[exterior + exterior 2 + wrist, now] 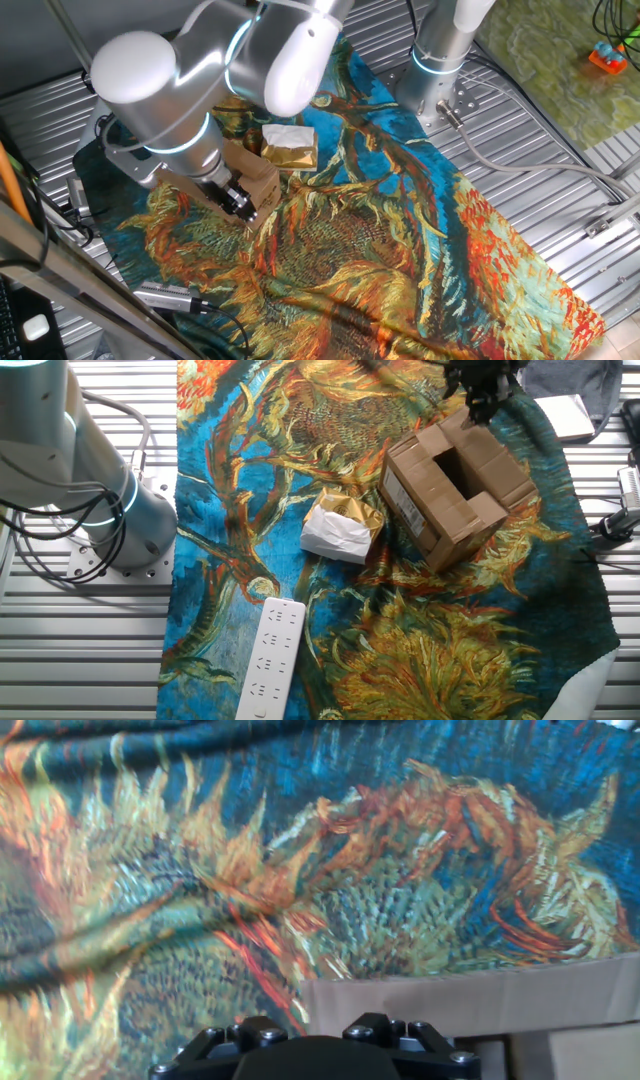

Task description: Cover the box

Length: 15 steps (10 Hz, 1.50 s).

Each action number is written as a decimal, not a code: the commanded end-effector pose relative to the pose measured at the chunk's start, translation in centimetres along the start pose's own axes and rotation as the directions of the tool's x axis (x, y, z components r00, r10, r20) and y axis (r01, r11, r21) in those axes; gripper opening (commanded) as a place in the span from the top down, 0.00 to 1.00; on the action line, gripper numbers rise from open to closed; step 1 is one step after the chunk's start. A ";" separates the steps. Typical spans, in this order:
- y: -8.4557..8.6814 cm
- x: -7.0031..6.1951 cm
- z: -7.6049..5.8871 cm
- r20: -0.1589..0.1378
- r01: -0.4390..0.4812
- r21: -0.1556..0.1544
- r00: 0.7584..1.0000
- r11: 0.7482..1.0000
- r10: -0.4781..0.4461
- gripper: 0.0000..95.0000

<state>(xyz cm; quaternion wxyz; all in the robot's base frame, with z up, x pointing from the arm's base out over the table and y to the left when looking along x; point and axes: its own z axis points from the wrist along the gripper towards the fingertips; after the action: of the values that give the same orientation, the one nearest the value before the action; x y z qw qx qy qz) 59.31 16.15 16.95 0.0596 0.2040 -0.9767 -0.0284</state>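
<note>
Box (455, 490) part-covered, gripper (483, 405) at its far side flap.

You will find the box on the patterned cloth (350, 620), with the gold-and-white packet (342, 527) just beside its labelled side wall and the white power strip (270, 658) well apart beyond that packet. Its top shows a dark open slot down the middle, between flaps that are folded partway in. The long axis of the box runs along the labelled wall, across the line from the packet to the gripper. The gripper stands at the long side of the box farthest from the packet, just above a corner of the side flap there; the hand view shows that cardboard edge (470, 1000) directly below the fingers. The jaws are parted, but you cannot tell from any view whether they touch the flap. Judge the coming move as a small one close by the flap.
</note>
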 end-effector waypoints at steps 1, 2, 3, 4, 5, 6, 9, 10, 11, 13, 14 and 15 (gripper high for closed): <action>0.0 0.1 0.0 0.000 -0.017 -0.002 1.000 1.000 0.017 0.60; 0.0 0.1 0.0 0.003 -0.021 -0.006 1.000 1.000 0.021 0.60; 0.0 0.1 0.0 0.008 -0.030 -0.006 1.000 1.000 0.030 0.60; 0.0 0.1 0.0 0.034 -0.036 -0.025 0.999 0.999 0.037 0.60; 0.0 0.1 0.0 0.036 -0.039 -0.026 0.999 0.999 0.040 0.60; 0.0 0.1 0.0 0.035 -0.046 -0.021 0.998 0.999 0.046 0.60; 0.0 0.1 0.0 0.023 -0.046 -0.002 0.999 0.999 0.046 0.60; 0.0 0.1 0.0 0.022 -0.046 0.001 0.999 0.999 0.046 0.60; 0.0 0.1 0.0 0.024 -0.045 0.000 0.999 0.999 0.045 0.60; 0.0 0.1 0.0 0.024 -0.044 0.002 0.999 0.999 0.044 0.60; 0.0 0.1 0.0 0.026 -0.043 0.002 0.999 0.999 0.043 0.60; 0.0 0.1 0.0 0.026 -0.053 0.007 0.998 0.999 0.052 0.60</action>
<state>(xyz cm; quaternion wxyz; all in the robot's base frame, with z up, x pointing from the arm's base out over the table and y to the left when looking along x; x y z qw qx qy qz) 59.14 16.04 17.02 0.0446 0.1772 -0.9829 -0.0248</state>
